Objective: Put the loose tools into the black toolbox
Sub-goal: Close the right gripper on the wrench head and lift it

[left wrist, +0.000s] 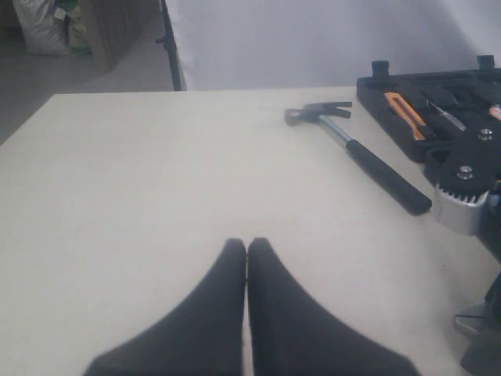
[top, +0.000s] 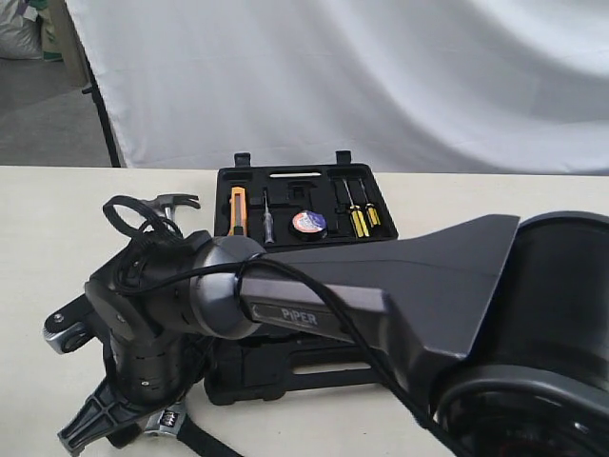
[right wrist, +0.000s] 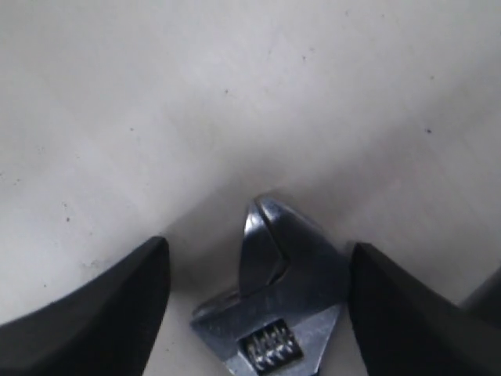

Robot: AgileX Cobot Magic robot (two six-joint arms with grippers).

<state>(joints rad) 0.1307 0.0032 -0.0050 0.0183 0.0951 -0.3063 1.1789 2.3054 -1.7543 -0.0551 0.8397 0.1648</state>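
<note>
The silver adjustable wrench (right wrist: pixel 286 301) lies flat on the table, its head between the fingers of my right gripper (right wrist: pixel 258 247), which stands open around it. In the exterior view the wrench (top: pixel 167 419) shows at the near left under the right arm, which reaches across the black toolbox (top: pixel 285 177). The toolbox lies open, with the small tape roll (top: pixel 309 223) in a recess. The claw hammer (left wrist: pixel 356 153) lies on the table left of the toolbox (left wrist: pixel 446 117); only its head (top: pixel 177 201) shows behind the arm. My left gripper (left wrist: pixel 246 244) is shut and holds nothing, over bare table.
An orange utility knife (top: pixel 238 210), a tester screwdriver (top: pixel 268 225) and two yellow-handled screwdrivers (top: pixel 359 221) sit in the toolbox recesses. The right arm's dark body (top: pixel 381 305) covers the toolbox's near half. A white sheet (top: pixel 381 76) hangs behind the table.
</note>
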